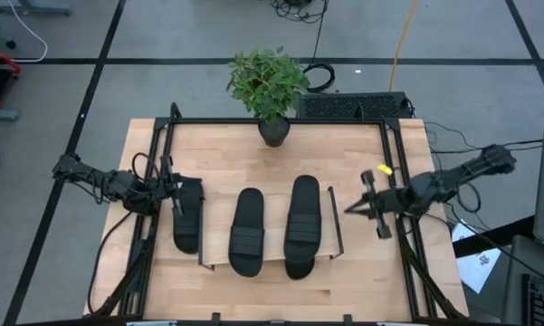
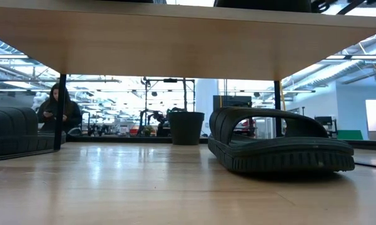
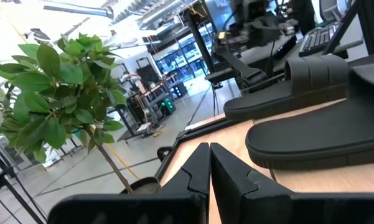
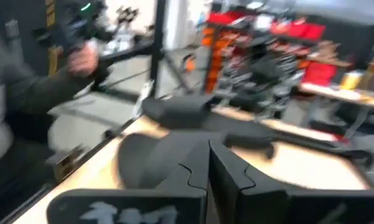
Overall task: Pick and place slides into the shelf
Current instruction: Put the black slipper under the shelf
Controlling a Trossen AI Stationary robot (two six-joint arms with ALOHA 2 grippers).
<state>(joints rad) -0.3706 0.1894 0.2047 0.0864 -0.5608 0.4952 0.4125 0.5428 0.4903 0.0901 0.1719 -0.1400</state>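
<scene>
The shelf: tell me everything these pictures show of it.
The shelf is a low rack: a light wood board carried on thin black wire end frames, standing on the larger wooden table. From above, two black slides lie on its board side by side, lengthwise, heels towards the plant. A third slide lies just outside its left frame. The low view shows another slide under the board.

Seen from above, two slides [image 1: 247, 232] [image 1: 302, 225] lie side by side on the shelf [image 1: 330, 237] at table centre, a third slide [image 1: 188, 213] just beside it at nine o'clock, the potted plant [image 1: 269, 88] at twelve, the closed right gripper [image 1: 351, 208] at three.
</scene>
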